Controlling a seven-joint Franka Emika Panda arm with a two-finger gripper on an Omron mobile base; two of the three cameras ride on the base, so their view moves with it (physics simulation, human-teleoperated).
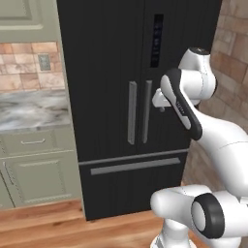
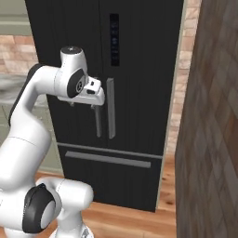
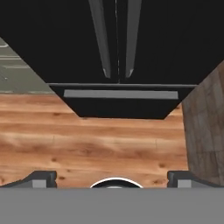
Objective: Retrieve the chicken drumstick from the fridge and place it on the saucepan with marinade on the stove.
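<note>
The fridge (image 1: 111,72) (image 2: 139,69) (image 3: 166,43) is tall and black, and both of its doors are closed. Its two grey vertical handles (image 1: 131,112) (image 2: 110,108) (image 3: 103,39) meet at the centre seam. My gripper (image 2: 83,106) (image 3: 113,177) hangs just in front of the handles at their upper part, pointing down toward the floor. It is open, with nothing between its fingertips (image 3: 41,177). In the left base view the hand (image 1: 159,100) is partly hidden behind my forearm. The chicken drumstick, the saucepan with marinade and the stove are out of view.
A brick wall (image 2: 214,139) (image 1: 230,53) stands close on the fridge's right. Green cabinets and a marble counter (image 1: 29,109) lie to its left. A freezer drawer with a grey bar handle (image 1: 131,165) sits below the doors, above the wooden floor (image 3: 87,140).
</note>
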